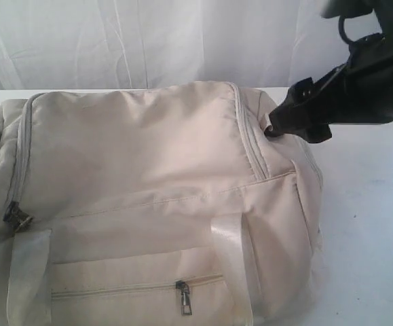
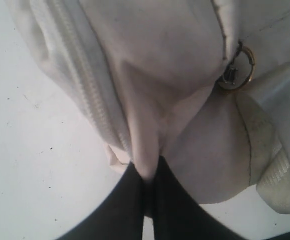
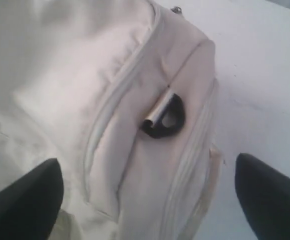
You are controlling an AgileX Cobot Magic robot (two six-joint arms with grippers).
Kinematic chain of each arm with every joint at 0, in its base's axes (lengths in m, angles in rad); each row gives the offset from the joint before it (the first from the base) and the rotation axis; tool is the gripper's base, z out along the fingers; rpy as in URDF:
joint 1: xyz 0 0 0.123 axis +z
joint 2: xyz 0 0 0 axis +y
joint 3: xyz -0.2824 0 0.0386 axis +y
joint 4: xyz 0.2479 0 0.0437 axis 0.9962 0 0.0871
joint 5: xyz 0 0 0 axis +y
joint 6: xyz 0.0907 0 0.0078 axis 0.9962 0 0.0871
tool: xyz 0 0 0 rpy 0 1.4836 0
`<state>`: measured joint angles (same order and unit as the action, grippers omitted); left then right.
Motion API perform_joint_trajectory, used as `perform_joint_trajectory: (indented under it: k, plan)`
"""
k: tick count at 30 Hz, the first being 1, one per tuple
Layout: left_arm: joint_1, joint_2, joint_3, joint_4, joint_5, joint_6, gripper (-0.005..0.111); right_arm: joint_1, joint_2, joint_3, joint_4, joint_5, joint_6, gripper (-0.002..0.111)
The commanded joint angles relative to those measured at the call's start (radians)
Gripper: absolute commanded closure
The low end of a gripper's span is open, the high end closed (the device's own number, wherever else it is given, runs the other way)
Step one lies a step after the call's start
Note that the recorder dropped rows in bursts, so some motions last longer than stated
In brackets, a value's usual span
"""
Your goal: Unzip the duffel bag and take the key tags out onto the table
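White curtain backdrop; white table (image 1: pixel 372 224) beneath, bare on the right of the exterior view.

Duffel bag (image 1: pixel 142 156) fills most of that view, lying on the table with its long axis left to right. Main zip (image 1: pixel 247 136) runs up one end, along the top and down the other; it looks fully closed. Key tags not in view, presumably inside the bag. None on the table.

Right gripper (image 1: pixel 277 130): at the bag's right end, tip at or touching the fabric. Its wrist view shows the fingers (image 3: pixel 29 200) spread wide, holding nothing, with the black strap ring (image 3: pixel 165 117) between and ahead of them.

Left gripper (image 2: pixel 147 175): pinched shut on a fold of bag fabric at an end of the bag. It does not show in the exterior view.

Relation that matters: the only main-zip pull (image 1: pixel 16 217) you can see sits low at the bag's left end, well apart from your right gripper, across the whole bag. Judgement: your left arm is nearer, but it is occupied as the anchor. A second pull, the front pocket pull (image 1: pixel 184 297), is the wrong one.

Brands, labels, writing: none readable.
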<state>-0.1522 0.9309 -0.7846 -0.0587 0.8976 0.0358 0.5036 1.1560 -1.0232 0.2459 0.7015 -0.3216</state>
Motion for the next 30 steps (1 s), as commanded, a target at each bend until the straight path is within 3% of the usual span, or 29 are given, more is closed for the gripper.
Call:
perform_joint_trajectory:
  k: [1, 4, 8, 16, 21, 26, 30]
  plan:
    - [0.001, -0.013, 0.04, -0.008, -0.019, -0.006, 0.107, 0.061, -0.022, -0.003, 0.313, -0.011, -0.363, 0.025]
    - [0.001, -0.013, 0.042, -0.036, -0.041, -0.006, 0.107, 0.124, 0.008, -0.003, 0.566, -0.035, -0.629, 0.031]
    - [0.001, -0.013, 0.042, -0.055, -0.059, -0.006, 0.107, 0.224, 0.087, -0.003, 0.728, -0.082, -0.856, 0.04]
    - [0.001, -0.013, 0.042, -0.068, -0.061, -0.006, 0.107, 0.404, 0.303, -0.003, 0.747, -0.191, -0.983, 0.044]
    - [0.001, -0.013, 0.042, -0.067, -0.07, -0.006, 0.107, 0.498, 0.402, -0.003, 0.751, -0.343, -1.002, 0.045]
    - [0.001, -0.013, 0.042, -0.07, -0.071, -0.006, 0.107, 0.596, 0.47, -0.005, 0.751, -0.558, -1.196, 0.053]
    - [0.001, -0.013, 0.042, -0.073, -0.077, -0.006, 0.107, 0.663, 0.514, -0.027, 0.751, -0.72, -1.207, 0.055]
